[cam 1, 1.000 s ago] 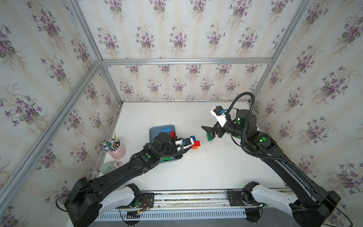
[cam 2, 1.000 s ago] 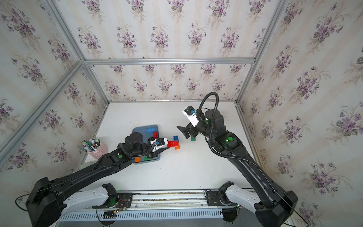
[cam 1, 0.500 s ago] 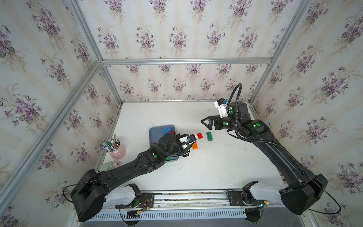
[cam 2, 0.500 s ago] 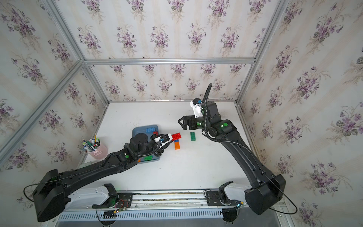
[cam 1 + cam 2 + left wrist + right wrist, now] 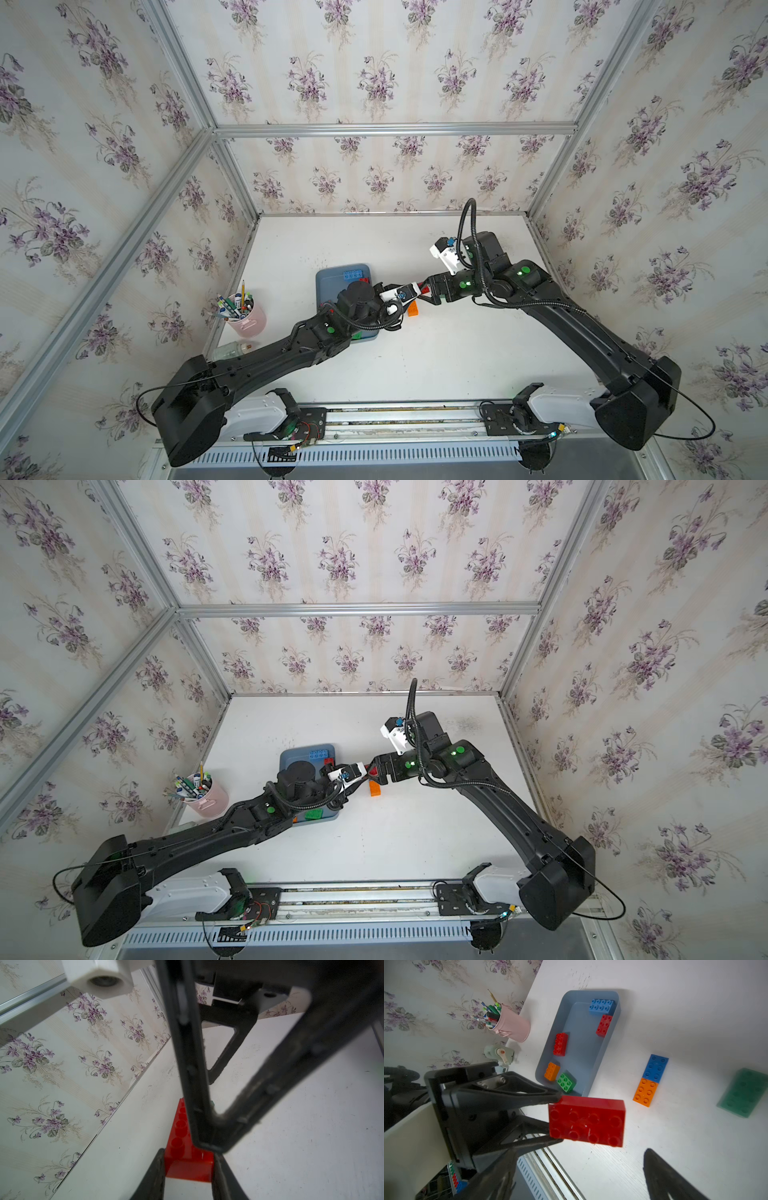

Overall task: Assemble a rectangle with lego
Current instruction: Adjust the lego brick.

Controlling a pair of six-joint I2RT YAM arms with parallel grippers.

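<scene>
The right end effector [image 5: 375, 773] is spread wide, with the red brick [image 5: 586, 1121] just ahead of its tips. The left end effector [image 5: 557, 1119] clenches one short end of that brick above the table [image 5: 675, 1147]. The brick's long axis runs on from the left fingers, its free end toward the right arm. Beyond, an orange brick [image 5: 645, 1092] and a blue brick [image 5: 655, 1068] lie end to end, near a green brick [image 5: 743, 1092]. Farther off, the tray [image 5: 581, 1053] holds five more.

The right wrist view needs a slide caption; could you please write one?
The left gripper holds out a long red brick; beyond it, a blue brick abuts an orange brick beside the tray.
</scene>
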